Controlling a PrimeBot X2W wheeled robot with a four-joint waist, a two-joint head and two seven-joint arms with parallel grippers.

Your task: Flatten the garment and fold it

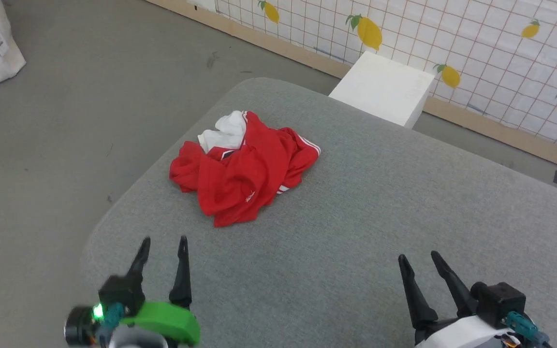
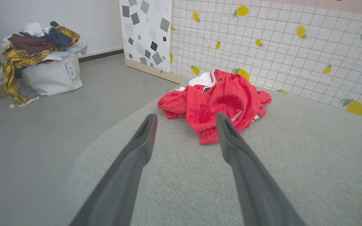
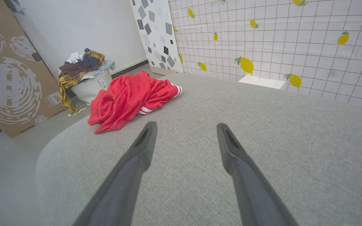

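The garment point(image 1: 242, 169) lies crumpled in a red heap with a white panel at its far side and red-white striped trim, on the grey padded table point(image 1: 356, 232). It also appears in the left wrist view as the garment point(image 2: 222, 100) just beyond the fingertips, and in the right wrist view as the garment point(image 3: 127, 99) off to the left. My left gripper point(image 1: 163, 240) hovers open near the table's front left corner, short of the heap. Near the front right, my right gripper point(image 1: 418, 256) is open and holds nothing.
A white box point(image 1: 382, 87) stands behind the table against the lemon-patterned tiled wall point(image 1: 476, 43). A white laundry basket point(image 2: 50, 75) piled with clothes sits on the grey floor to the left. A cardboard panel point(image 3: 8, 81) leans beside it.
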